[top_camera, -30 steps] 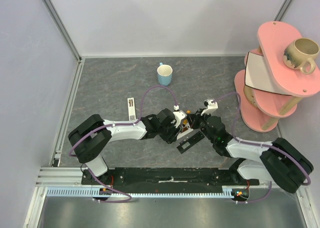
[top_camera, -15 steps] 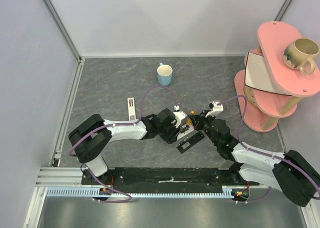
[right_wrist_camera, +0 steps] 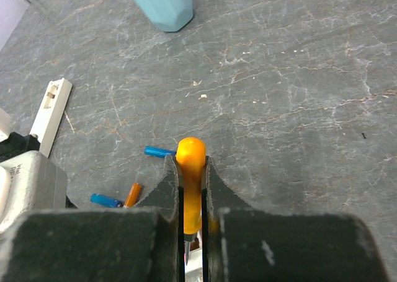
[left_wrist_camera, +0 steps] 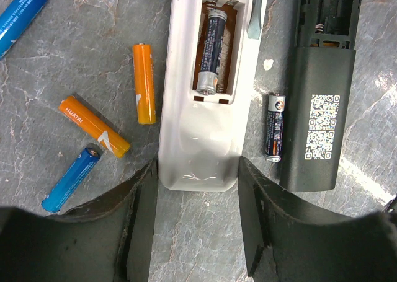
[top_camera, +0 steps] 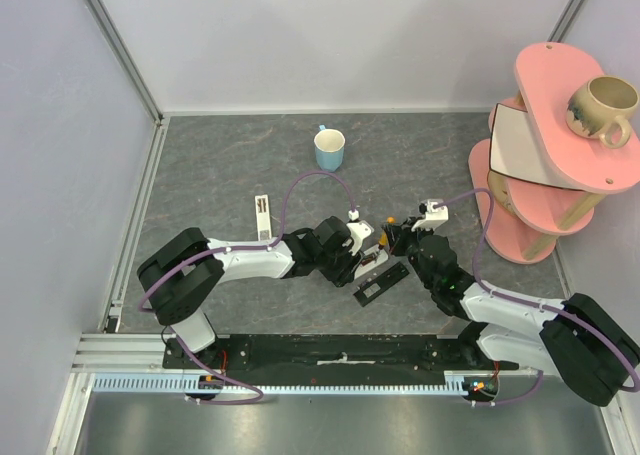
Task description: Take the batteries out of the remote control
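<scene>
In the left wrist view a white remote control point(left_wrist_camera: 198, 152) lies face down with its battery bay open. One dark battery point(left_wrist_camera: 211, 49) sits in the bay. My left gripper point(left_wrist_camera: 198, 167) clamps the remote's near end between its fingers point(left_wrist_camera: 144, 201). A black remote point(left_wrist_camera: 322, 108) with an empty open bay lies to the right, and a dark battery point(left_wrist_camera: 275, 127) lies loose beside it. Two orange batteries point(left_wrist_camera: 144, 83) point(left_wrist_camera: 94, 126) and two blue ones point(left_wrist_camera: 71, 178) point(left_wrist_camera: 18, 12) lie to the left. My right gripper point(right_wrist_camera: 191, 161) is shut on an orange-handled tool point(right_wrist_camera: 191, 170), tip down over the white remote.
A teal cup point(top_camera: 329, 148) stands at the back centre. A slim white device lies behind the left arm. A pink tiered shelf point(top_camera: 545, 155) with a beige mug point(top_camera: 600, 107) on top stands at the right. Both grippers point(top_camera: 362, 250) point(top_camera: 393, 237) meet mid-table.
The right arm's elbow has swung out to the right and its wrist has shifted slightly right with the tool. The left arm and the remotes have not moved.
</scene>
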